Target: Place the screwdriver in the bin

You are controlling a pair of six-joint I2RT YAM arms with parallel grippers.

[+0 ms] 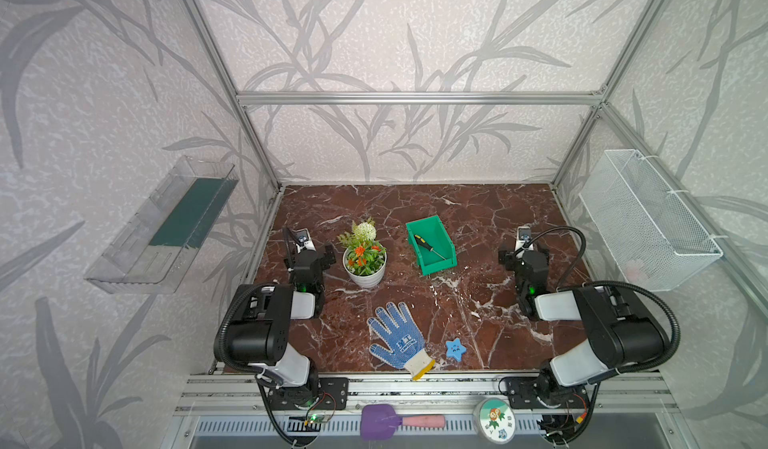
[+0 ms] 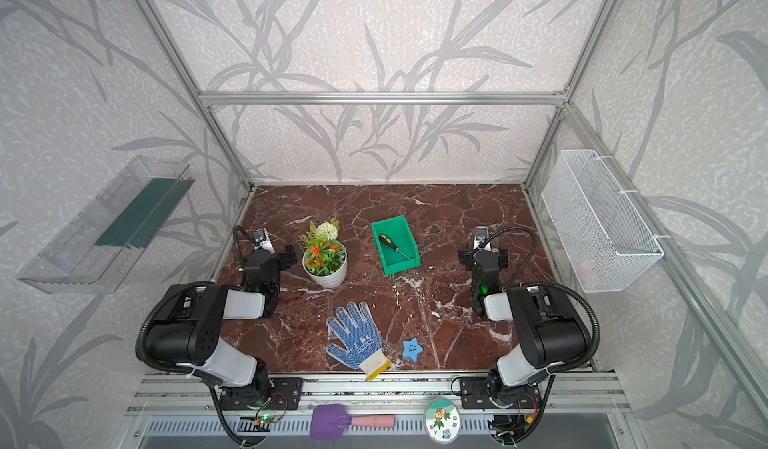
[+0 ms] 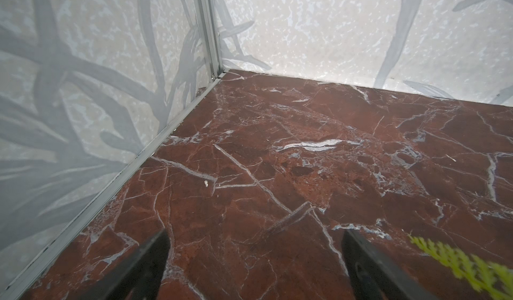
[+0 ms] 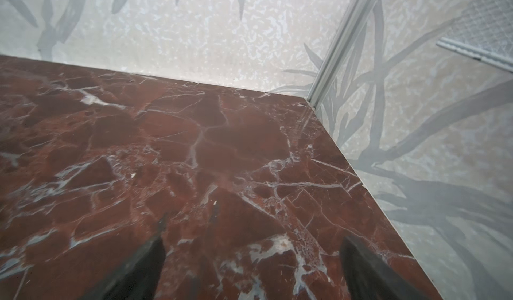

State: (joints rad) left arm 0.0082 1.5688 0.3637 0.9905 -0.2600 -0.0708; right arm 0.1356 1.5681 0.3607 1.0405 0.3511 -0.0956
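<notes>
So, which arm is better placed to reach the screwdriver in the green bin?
Right, probably: the right gripper is open, with bare table up to the bin and screwdriver; the potted plant blocks the left gripper.

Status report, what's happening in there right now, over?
Left gripper open, empty. Right gripper open, empty. Screwdriver lying in bin. Plant beside bin, not touching.

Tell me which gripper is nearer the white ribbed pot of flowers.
Left. The left gripper sits close beside the pot; the right gripper stands beyond the green plastic bin.
</notes>
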